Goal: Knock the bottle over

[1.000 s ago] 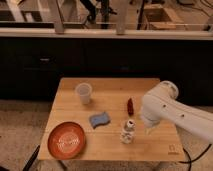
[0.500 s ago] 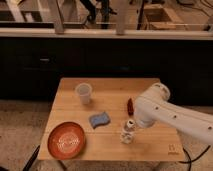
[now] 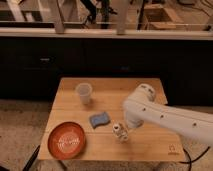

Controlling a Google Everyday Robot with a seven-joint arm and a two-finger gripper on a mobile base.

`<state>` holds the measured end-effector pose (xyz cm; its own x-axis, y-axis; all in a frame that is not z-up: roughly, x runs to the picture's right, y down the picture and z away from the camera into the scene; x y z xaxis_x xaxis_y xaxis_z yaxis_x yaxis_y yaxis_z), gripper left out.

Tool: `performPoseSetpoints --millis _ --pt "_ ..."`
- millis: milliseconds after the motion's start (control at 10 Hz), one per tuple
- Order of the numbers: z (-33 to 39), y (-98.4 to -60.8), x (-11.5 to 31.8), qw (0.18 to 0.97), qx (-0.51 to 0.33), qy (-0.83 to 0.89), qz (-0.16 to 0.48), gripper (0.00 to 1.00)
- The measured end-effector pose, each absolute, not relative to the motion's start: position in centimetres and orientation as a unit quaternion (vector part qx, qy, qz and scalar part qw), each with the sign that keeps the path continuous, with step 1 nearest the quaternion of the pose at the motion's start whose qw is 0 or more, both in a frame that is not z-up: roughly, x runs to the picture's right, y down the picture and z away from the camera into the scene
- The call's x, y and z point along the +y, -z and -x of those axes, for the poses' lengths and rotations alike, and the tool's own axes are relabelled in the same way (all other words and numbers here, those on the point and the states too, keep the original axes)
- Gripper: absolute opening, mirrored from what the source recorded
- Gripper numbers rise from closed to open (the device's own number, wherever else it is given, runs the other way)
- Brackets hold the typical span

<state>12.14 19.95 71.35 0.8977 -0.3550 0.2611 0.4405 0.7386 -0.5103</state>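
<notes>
The small whitish bottle with a dark top ring stands on the wooden table, near the front middle. It looks upright or slightly tilted; I cannot tell which. My white arm reaches in from the right, and its gripper is at the arm's lower end, right beside the bottle on its right and touching or almost touching it. The arm hides most of the gripper.
A translucent white cup stands at the table's back left. A blue sponge lies just left of the bottle. An orange-red plate sits at the front left corner. The arm hides the slim dark-red object. A dark counter runs behind the table.
My arm has swung left across the table, now covering the dark-red object, and its gripper has closed in on the bottle's right side. The bottle has shifted a little to the left.
</notes>
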Motion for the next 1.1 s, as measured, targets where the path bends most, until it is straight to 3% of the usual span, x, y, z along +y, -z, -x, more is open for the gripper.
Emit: performPoseSetpoints --millis 1100 --pt "-8.7 -72.1 19.3 0.928 -0.089 0.242 0.270 0.00"
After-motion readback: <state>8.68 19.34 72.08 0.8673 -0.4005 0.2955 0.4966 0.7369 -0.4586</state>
